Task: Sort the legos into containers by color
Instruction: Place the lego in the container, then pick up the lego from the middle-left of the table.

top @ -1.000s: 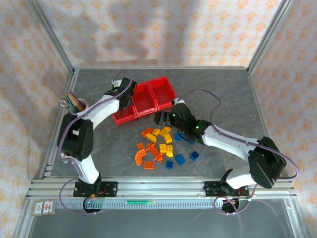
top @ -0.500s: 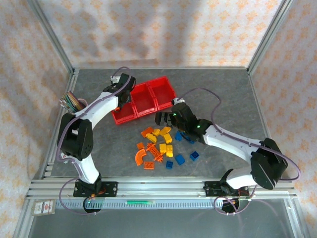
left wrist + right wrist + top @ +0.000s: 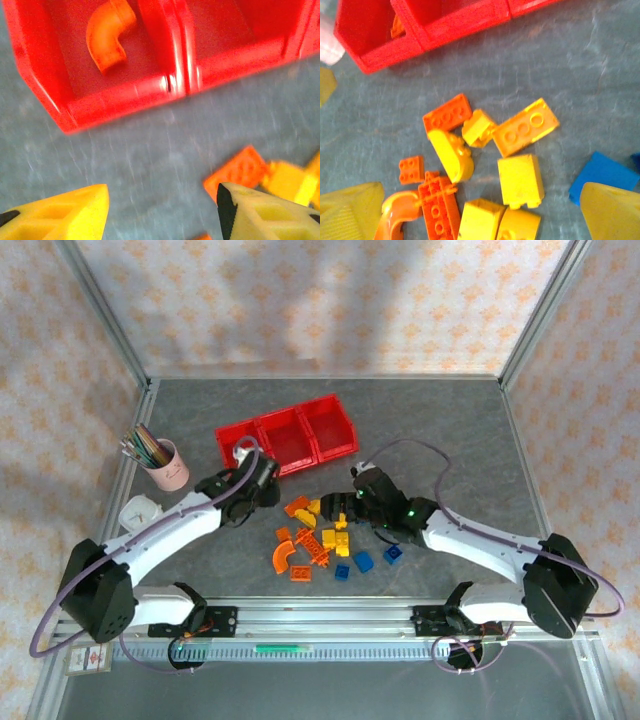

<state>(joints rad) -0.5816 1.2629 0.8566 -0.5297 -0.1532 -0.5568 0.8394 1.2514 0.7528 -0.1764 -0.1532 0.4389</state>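
The legos (image 3: 322, 535) lie in a loose pile on the grey table: orange, yellow and blue bricks. The containers (image 3: 296, 464) are three joined red bins behind the pile. One orange arch (image 3: 107, 35) rests in the left bin (image 3: 125, 97). My left gripper (image 3: 264, 486) hovers open just in front of that bin, and bare table lies between its fingers (image 3: 75, 212). An orange brick (image 3: 240, 170) sits by its right finger. My right gripper (image 3: 345, 503) is open over the pile, straddling several yellow bricks (image 3: 520, 180) without touching them.
A pink cup of coloured pencils (image 3: 165, 465) stands at the left, with a white object (image 3: 140, 510) near it. Blue bricks (image 3: 393, 553) lie at the pile's right edge. An orange arch (image 3: 397, 215) and an orange plate (image 3: 440, 210) sit by the right gripper's left finger.
The left arm drew back from over the bins to the table in front of them, and its jaws opened. The right gripper slid nearer over the pile, still open.
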